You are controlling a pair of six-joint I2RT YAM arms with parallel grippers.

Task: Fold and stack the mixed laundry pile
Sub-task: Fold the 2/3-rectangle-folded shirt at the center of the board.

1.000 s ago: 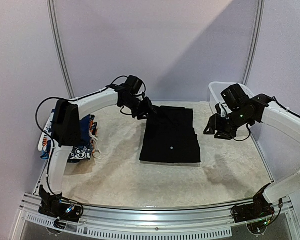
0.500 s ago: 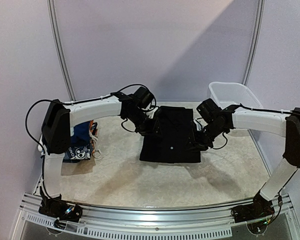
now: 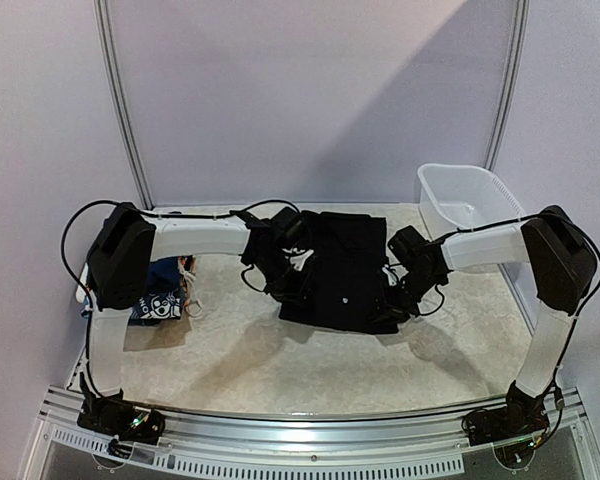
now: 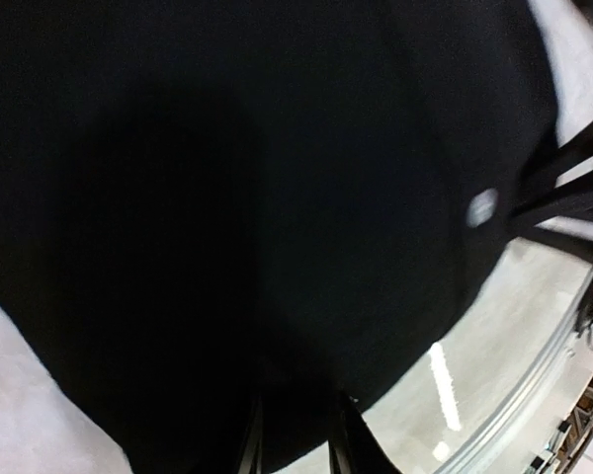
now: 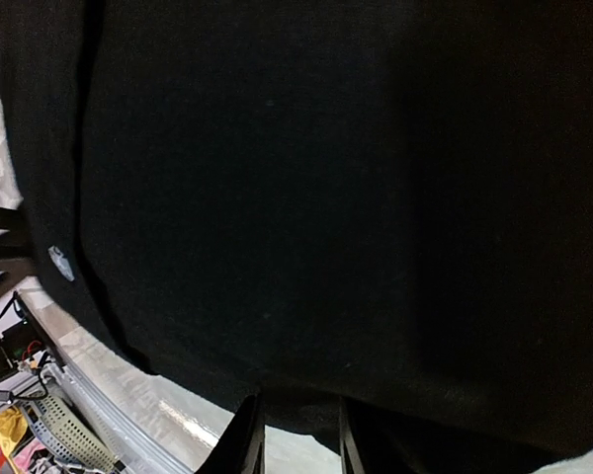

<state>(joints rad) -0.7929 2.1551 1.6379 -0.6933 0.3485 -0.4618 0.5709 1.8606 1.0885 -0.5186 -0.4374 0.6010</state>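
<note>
Frame centre, black garment (image 3: 342,270): soft cloth, matt, fine weave, no sheen. Left edge, printed garments (image 3: 165,295): soft cloth, matt. Under both, worktop (image 3: 240,350): mottled beige, matt, slightly grainy. Upper right, tub (image 3: 458,169): white plastic, smooth, semi-translucent. Bottom edge, rail (image 3: 300,435): ribbed bare metal, satin sheen. Either side, arm shells (image 3: 195,238): smooth white plastic.

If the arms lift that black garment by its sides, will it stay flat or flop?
Probably flop: the black garment lies flat like thin cloth, so its middle would likely sag between the left gripper and right gripper. It looks light for its spread. Pushed across the table, it would likely bunch rather than slide whole.
</note>
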